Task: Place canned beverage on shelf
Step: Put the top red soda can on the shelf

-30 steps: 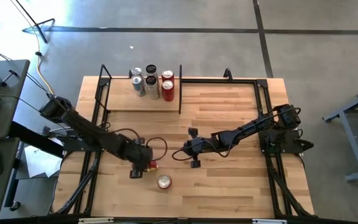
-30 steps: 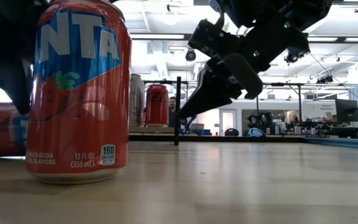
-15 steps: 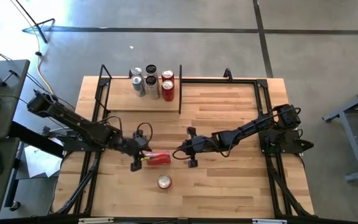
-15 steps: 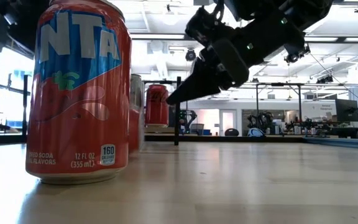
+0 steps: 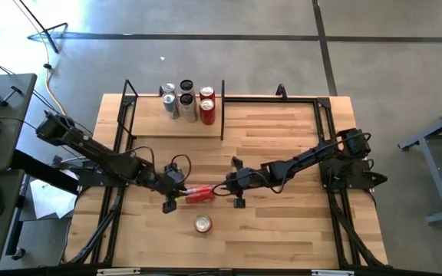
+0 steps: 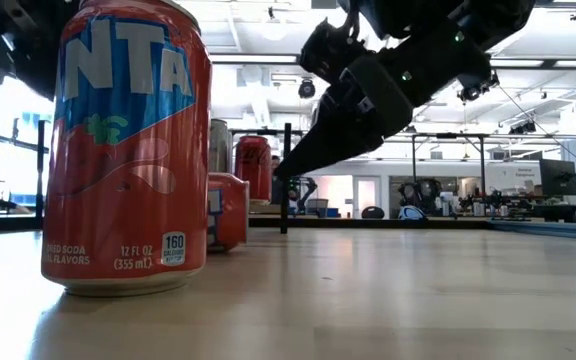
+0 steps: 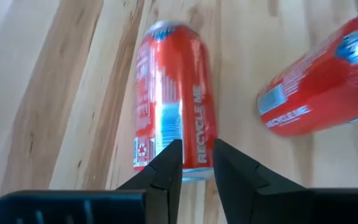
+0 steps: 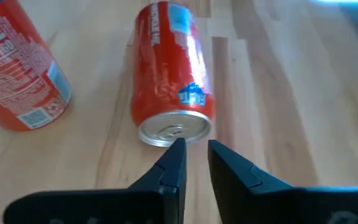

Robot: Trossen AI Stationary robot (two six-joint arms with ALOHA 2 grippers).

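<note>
A red can (image 5: 199, 194) lies on its side on the slatted tabletop, its long axis running left to right, between my two grippers. My left gripper (image 5: 179, 192) is at its bottom end, fingers nearly together (image 7: 197, 155). My right gripper (image 5: 219, 189) points at its top end with the pull tab (image 8: 173, 130), fingers nearly together (image 8: 196, 152). A second red can (image 5: 202, 224) stands upright nearer the table's front edge. The shelf (image 5: 152, 126), a pale board with black rod uprights, lies at the far left. My left gripper has its shut fingertips (image 7: 178, 155) against the lying can's bottom end (image 7: 188, 171), slanting steeply down from the table's left, along the can. The can lies on its side on the table. My right gripper's fingertips stand just short of the can's top; I cannot tell whether they touch.
Several upright cans (image 5: 186, 101), silver, dark and red, stand on the shelf's right part. A black rod frame (image 5: 321, 115) runs around the table's far right part. Bare wood lies to the right of my right gripper.
My left gripper has drawn back from the near can area toward the table's far side and turned to point right. The red can, then under it near the front, now lies on its side farther back and has slid a little right.
</note>
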